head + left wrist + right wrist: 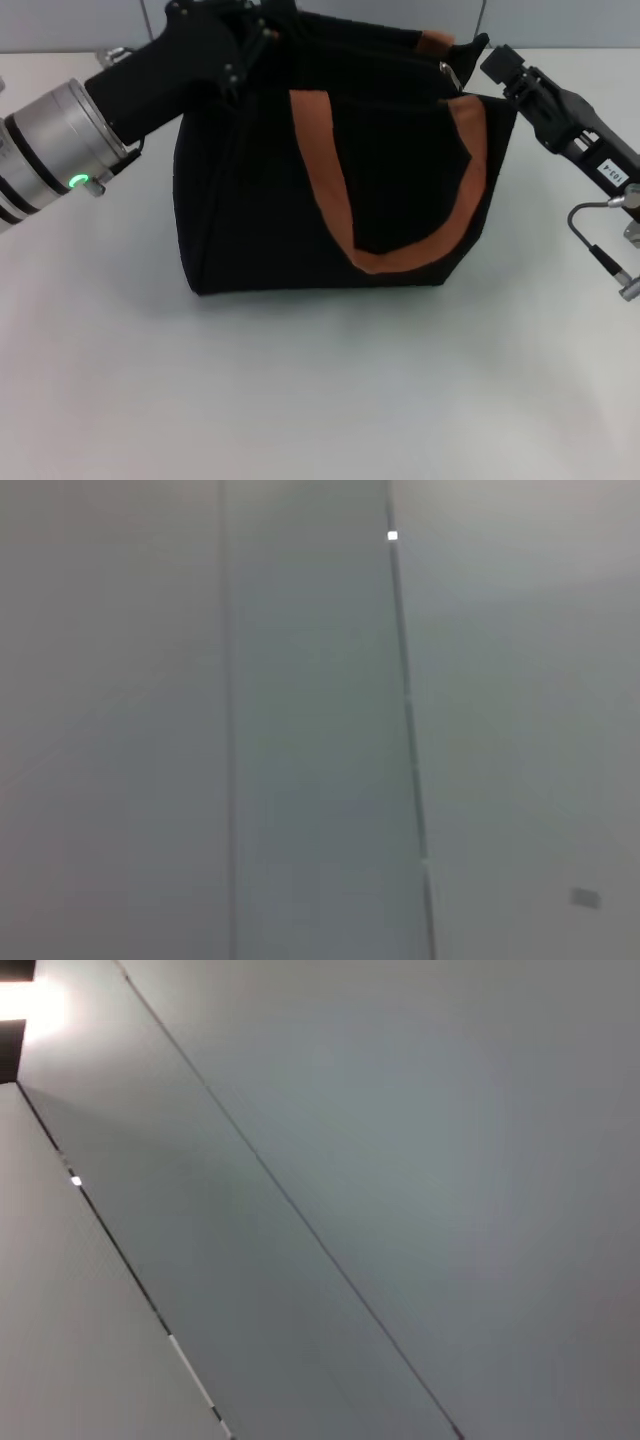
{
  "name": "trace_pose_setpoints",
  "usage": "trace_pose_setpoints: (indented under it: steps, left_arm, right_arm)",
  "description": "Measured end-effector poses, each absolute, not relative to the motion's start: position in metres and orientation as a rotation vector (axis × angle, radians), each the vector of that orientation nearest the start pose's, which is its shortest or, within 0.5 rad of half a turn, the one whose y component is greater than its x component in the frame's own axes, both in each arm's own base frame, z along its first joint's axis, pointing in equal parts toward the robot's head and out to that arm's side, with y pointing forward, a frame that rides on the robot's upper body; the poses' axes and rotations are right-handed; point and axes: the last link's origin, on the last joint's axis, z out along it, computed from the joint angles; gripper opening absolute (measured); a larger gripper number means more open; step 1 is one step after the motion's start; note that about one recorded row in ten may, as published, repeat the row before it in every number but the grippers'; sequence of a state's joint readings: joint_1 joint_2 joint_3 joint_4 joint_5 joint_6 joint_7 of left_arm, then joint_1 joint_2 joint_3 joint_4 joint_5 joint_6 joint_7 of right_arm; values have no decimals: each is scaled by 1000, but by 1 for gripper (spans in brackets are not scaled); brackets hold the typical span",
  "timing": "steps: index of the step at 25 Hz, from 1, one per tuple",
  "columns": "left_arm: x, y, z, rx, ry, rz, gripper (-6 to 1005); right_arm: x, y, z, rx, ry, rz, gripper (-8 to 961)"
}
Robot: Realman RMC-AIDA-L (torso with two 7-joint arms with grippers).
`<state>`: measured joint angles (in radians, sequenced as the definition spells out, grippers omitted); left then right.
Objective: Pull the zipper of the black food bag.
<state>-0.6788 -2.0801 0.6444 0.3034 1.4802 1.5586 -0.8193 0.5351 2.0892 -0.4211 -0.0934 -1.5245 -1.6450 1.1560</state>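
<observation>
The black food bag stands in the middle of the white table in the head view, with an orange-brown handle hanging down its front. A small silver zipper pull shows at the bag's upper right corner. My left gripper is at the bag's upper left corner, black against the black fabric. My right gripper is at the upper right corner, right beside the zipper pull. The left one holds the bag; whether the right one touches it is unclear. Both wrist views show only grey wall panels.
The white table stretches out in front of the bag and to both sides. A grey wall runs behind it. The right arm's cable loop hangs at the right edge.
</observation>
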Motion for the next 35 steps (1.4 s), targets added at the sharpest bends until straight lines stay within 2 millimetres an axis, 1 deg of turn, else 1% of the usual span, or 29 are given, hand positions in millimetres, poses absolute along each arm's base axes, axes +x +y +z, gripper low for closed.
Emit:
trace_pose_setpoints:
  steps: [1,2,3,4,5,7,9,10,11,12,13,14,15,16,17,18,19,21,22,23,24,27,28,29,32,33,34,35]
  left_arm:
    - [-200,369,-2,-2279,-174,-1223,129]
    - [-200,369,-2,-2279,-174,-1223,130]
    - [-203,371,0,-2260,-232,-1229,131]
    - [-203,371,0,-2260,-232,-1229,131]
    - [-208,371,2,-2243,-274,-1233,132]
    - [-214,368,4,-2221,-301,-1240,133]
    - [-217,367,7,-2201,-322,-1252,206]
    - [-225,364,15,-2136,-383,-1294,242]
    - [-225,364,15,-2136,-383,-1294,278]
    - [-229,362,21,-2094,-416,-1326,315]
    - [-237,353,34,-2021,-443,-1410,351]
    - [-240,342,42,-2007,-421,-1470,372]
    - [-240,342,42,-2007,-421,-1470,392]
    - [-241,334,45,-2013,-402,-1501,413]
    - [-242,328,48,-2022,-397,-1525,433]
    - [-244,321,50,-2033,-399,-1547,454]
    - [-244,321,50,-2033,-399,-1547,475]
    - [-252,304,55,-2074,-409,-1559,516]
    - [-257,296,57,-2094,-413,-1560,536]
    - [-269,277,63,-2114,-420,-1554,557]
    - [-269,277,63,-2114,-420,-1554,570]
    - [-290,253,71,-2056,-459,-1532,609]
    - [-297,245,73,-2034,-472,-1507,622]
    - [-302,239,72,-2039,-468,-1474,635]
    - [-306,234,71,-2057,-460,-1440,641]
    - [-308,227,64,-2137,-429,-1382,643]
    - [-308,217,49,-2319,-339,-1282,645]
    - [-308,217,49,-2319,-339,-1282,647]
  right_arm:
    - [251,312,-17,-2049,898,1566,105]
    - [251,312,-17,-2049,898,1566,141]
    - [250,310,-18,-2059,896,1573,177]
    - [250,310,-18,-2059,896,1573,212]
    - [249,309,-18,-2063,891,1579,248]
    - [249,308,-17,-2065,878,1587,321]
    - [249,306,-17,-2062,870,1591,395]
    - [249,304,-18,-2060,868,1595,432]
    - [249,304,-18,-2060,868,1595,469]
    - [250,303,-18,-2059,868,1598,506]
    - [249,301,-17,-2061,857,1611,528]
    - [248,298,-16,-2068,821,1623,550]
    - [248,298,-16,-2068,821,1623,571]
    - [247,295,-15,-2077,781,1629,593]
    - [247,295,-15,-2077,781,1629,595]
    - [245,285,-11,-2100,658,1646,596]
    - [245,285,-11,-2100,658,1646,598]
    - [248,271,-4,-2103,545,1653,602]
    - [251,267,-2,-2100,523,1643,603]
    - [257,263,1,-2096,500,1618,605]
    - [257,263,1,-2096,500,1618,607]
    - [259,258,-2,-2154,496,1583,612]
    - [259,256,-6,-2245,463,1537,614]
    - [259,256,-6,-2245,463,1537,615]
    - [258,251,-13,-2373,353,1457,621]
    - [254,246,-18,-2494,219,1408,622]
    - [252,244,-21,-2556,165,1387,624]
    - [250,241,-25,-2633,103,1357,626]
